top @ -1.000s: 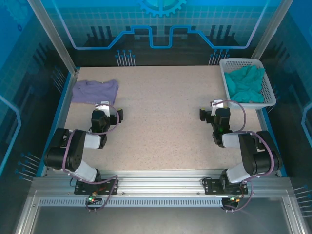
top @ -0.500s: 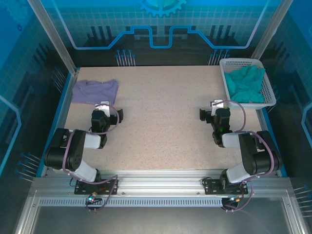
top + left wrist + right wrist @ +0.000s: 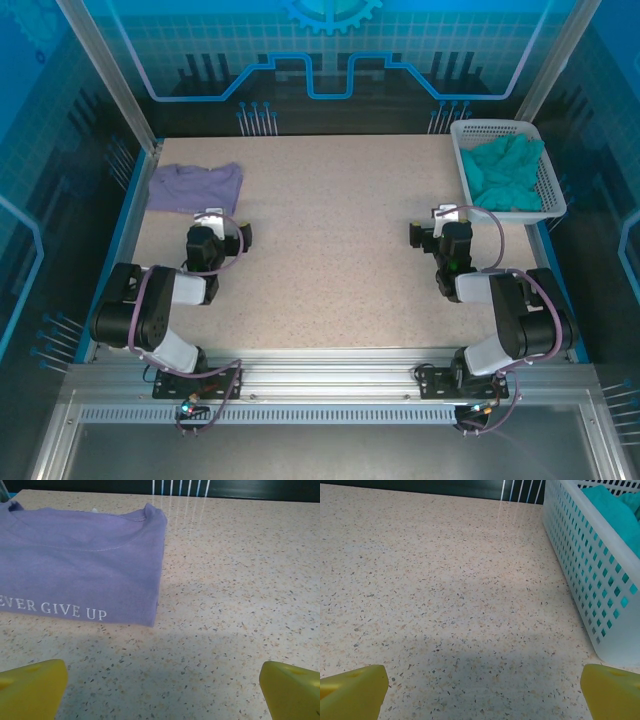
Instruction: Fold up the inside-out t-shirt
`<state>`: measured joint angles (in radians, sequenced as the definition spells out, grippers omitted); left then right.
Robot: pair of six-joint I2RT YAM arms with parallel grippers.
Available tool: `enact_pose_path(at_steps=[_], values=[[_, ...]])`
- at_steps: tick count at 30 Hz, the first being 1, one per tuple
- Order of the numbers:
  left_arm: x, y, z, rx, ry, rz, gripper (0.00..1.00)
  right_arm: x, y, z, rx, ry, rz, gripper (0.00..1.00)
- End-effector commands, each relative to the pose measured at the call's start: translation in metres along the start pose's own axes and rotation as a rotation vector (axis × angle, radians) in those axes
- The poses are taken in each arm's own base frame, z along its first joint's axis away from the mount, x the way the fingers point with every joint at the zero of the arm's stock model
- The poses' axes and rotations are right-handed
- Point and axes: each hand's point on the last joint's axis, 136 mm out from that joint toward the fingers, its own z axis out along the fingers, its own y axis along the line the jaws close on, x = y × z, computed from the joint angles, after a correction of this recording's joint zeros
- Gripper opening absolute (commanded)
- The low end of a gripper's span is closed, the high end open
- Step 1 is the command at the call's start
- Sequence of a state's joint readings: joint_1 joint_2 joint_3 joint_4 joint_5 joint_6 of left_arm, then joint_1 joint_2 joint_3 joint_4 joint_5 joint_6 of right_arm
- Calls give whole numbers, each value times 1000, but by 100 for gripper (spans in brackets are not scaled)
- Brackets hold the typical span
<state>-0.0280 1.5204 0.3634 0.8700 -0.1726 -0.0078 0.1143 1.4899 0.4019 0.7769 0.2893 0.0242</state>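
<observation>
The inside-out t-shirt (image 3: 505, 170) is a crumpled teal-green heap inside the white basket (image 3: 553, 195) at the back right; its fabric (image 3: 612, 507) shows over the basket wall (image 3: 580, 560) in the right wrist view. My right gripper (image 3: 446, 216) sits low over bare table, left of and nearer than the basket, open, with nothing between its yellow fingertips (image 3: 355, 687). Across the table my left gripper (image 3: 213, 219) is also open and empty (image 3: 165, 690), just short of the purple shirt.
A folded lavender-purple shirt (image 3: 196, 186) with white lettering (image 3: 75, 575) lies flat at the back left. The speckled tabletop (image 3: 330, 230) stretches between the two arms. Metal frame posts and blue walls bound the table's sides and back.
</observation>
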Motion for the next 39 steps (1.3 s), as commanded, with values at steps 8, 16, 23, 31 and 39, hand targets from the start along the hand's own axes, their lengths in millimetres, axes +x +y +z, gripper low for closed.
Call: enact_pose_path(at_steps=[8,16,23,31,39], values=[[-93,-5,-67,53,-12,-381,99,-81,9,-70,-59,-25,97,100],[-106,-102,-64,438,164,-527,99,-97,-99,-47,220,192,422,100],[-88,-130,-54,453,270,-476,99,-75,-165,43,313,433,596,95],[-77,-131,-50,429,307,-455,99,-49,-152,123,204,576,747,92],[-64,-127,-51,402,355,-459,99,-17,-140,174,154,659,811,78]])
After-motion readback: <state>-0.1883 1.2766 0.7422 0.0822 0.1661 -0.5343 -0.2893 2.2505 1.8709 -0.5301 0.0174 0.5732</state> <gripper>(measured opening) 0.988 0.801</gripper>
